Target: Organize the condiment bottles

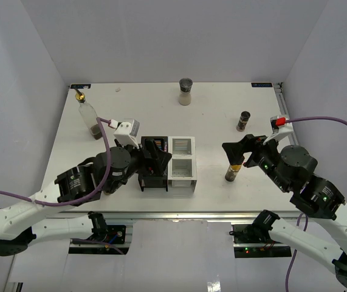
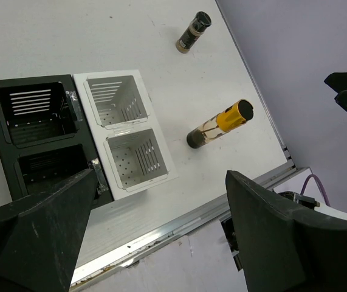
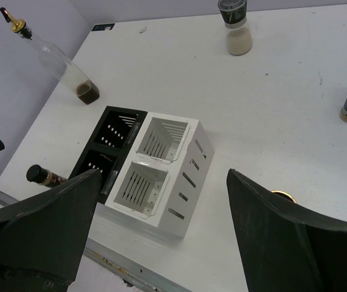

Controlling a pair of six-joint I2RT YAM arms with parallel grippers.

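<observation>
The clear glass bottle [image 1: 87, 117] with a gold pourer stands at the far left. At the back middle is the grey-lidded shaker [image 1: 185, 92], and a dark jar [image 1: 243, 120] stands at the right. Right of the rack stands the gold-necked bottle [image 1: 234, 169], which also shows in the left wrist view [image 2: 219, 125]. Beside the rack's black half, the right wrist view shows another dark brown bottle [image 3: 42, 176]. My left gripper [image 1: 155, 159] hangs open over the black half, empty. Just above the gold-necked bottle, my right gripper [image 1: 241, 149] is open and holds nothing.
The black-and-white compartment rack [image 1: 182, 175] sits mid-table near the front edge, and the compartments I can see into are empty. The metal front rail [image 2: 179, 222] runs close below it. White walls close off the back and both sides.
</observation>
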